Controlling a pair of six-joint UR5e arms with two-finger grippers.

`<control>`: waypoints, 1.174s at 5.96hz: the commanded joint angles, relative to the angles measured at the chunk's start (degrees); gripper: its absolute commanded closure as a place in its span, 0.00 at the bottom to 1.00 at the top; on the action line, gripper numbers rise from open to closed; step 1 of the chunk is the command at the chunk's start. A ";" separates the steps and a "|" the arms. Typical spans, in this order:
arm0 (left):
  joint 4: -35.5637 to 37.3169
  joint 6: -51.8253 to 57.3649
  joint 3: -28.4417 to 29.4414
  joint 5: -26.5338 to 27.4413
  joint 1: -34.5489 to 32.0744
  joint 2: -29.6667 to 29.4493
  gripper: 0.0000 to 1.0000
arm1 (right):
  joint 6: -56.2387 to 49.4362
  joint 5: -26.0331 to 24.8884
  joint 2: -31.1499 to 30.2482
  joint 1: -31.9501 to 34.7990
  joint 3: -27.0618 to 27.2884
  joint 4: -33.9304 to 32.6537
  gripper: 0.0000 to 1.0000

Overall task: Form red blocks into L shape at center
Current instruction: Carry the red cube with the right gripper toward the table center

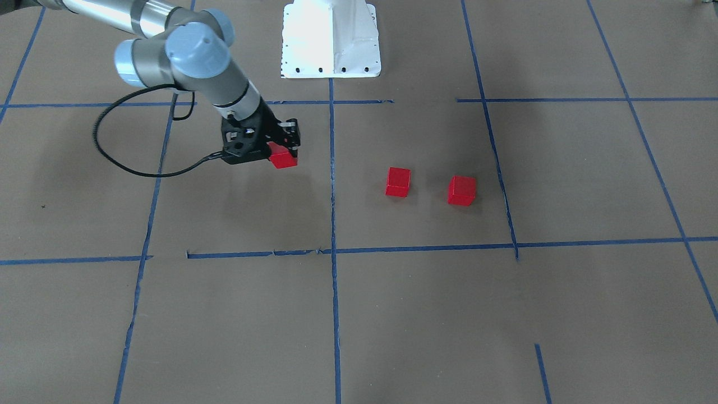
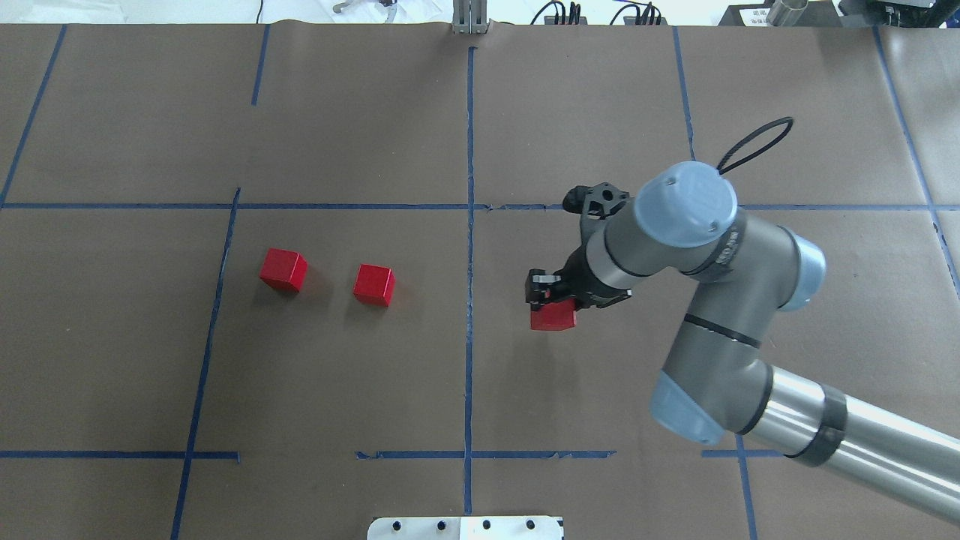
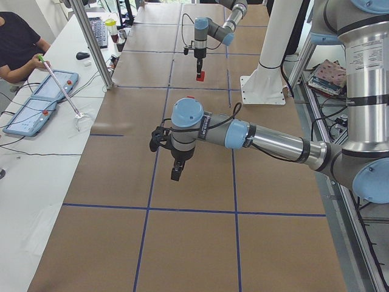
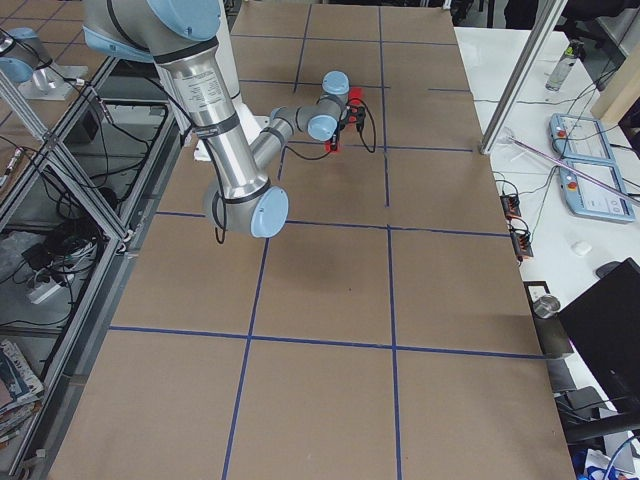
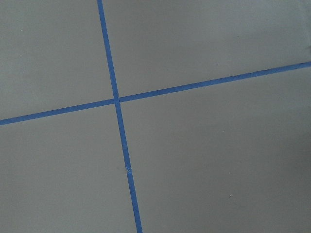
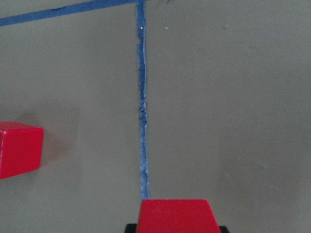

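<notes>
The right arm's fingers (image 2: 551, 301) are clamped on one red block (image 2: 553, 318). They hold it what looks to be just off the brown paper of the worktop (image 2: 600, 112), a little to the robot's right of the long blue tape line (image 2: 470, 337) that runs through the center (image 2: 457, 315). Seen from the right wrist, the held block fills the bottom edge, with that line running straight ahead of it. The other two red blocks sit on the paper across the line, on the robot's left. The nearer one (image 2: 374, 285) is fairly close to the line and the farther one (image 2: 283, 270) is near the next tape line (image 2: 217, 300). They are side by side but not touching. The left arm's fingers (image 3: 176, 173) hang over plain paper, well apart from all three blocks. I cannot tell whether they are spread or closed.
</notes>
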 commanded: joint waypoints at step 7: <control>0.15 0.00 -0.25 -0.05 -0.03 0.80 0.00 | -0.23 -2.33 8.28 -3.16 -7.50 -10.49 0.92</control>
